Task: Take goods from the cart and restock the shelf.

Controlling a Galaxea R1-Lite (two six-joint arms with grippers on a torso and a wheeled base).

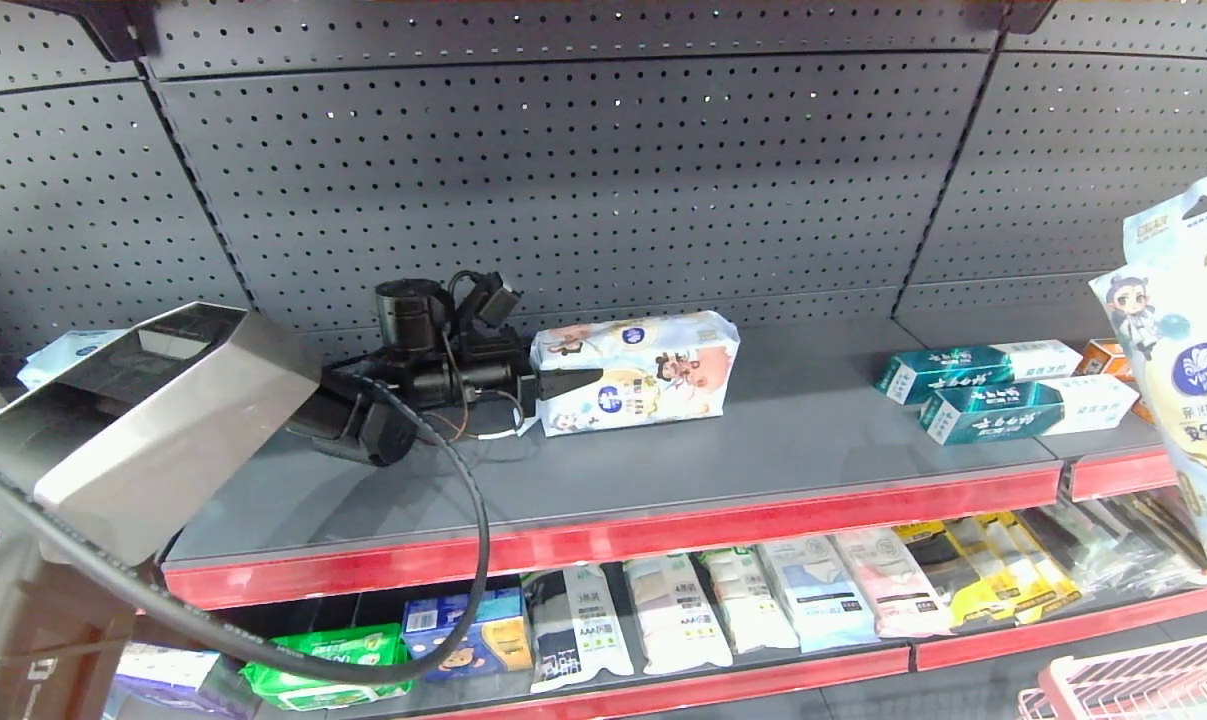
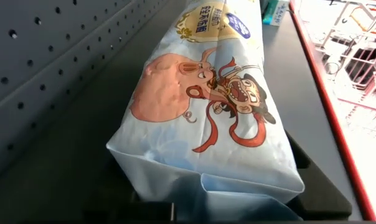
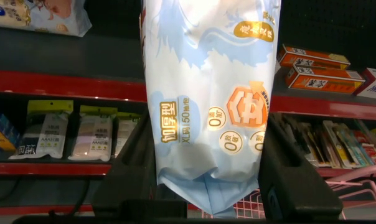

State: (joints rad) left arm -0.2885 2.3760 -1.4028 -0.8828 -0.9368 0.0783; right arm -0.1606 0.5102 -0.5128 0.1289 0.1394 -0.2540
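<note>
Gripping tissue pack (image 1: 633, 372) on grey shelf (image 1: 763, 455): left hand (image 1: 571, 378) | pegboard wall (image 1: 563, 180) behind

Pale blue cartoon-printed tissue pack (image 1: 633, 372), white-blue bag (image 1: 1188, 350) with orange badges, red-edged grey shelf (image 1: 763, 450), teal-and-white boxes (image 1: 1023, 410)

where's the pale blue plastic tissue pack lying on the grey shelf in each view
Head view: the pale blue plastic tissue pack lies mid-shelf, clamped by the left gripper.
Left wrist view: the pack runs through the centre, lengthwise away from the camera.
Right wrist view: it lies far off on the shelf, beyond the second pale blue pack in the right gripper.
Shared landmark: the red shelf edge.
</note>
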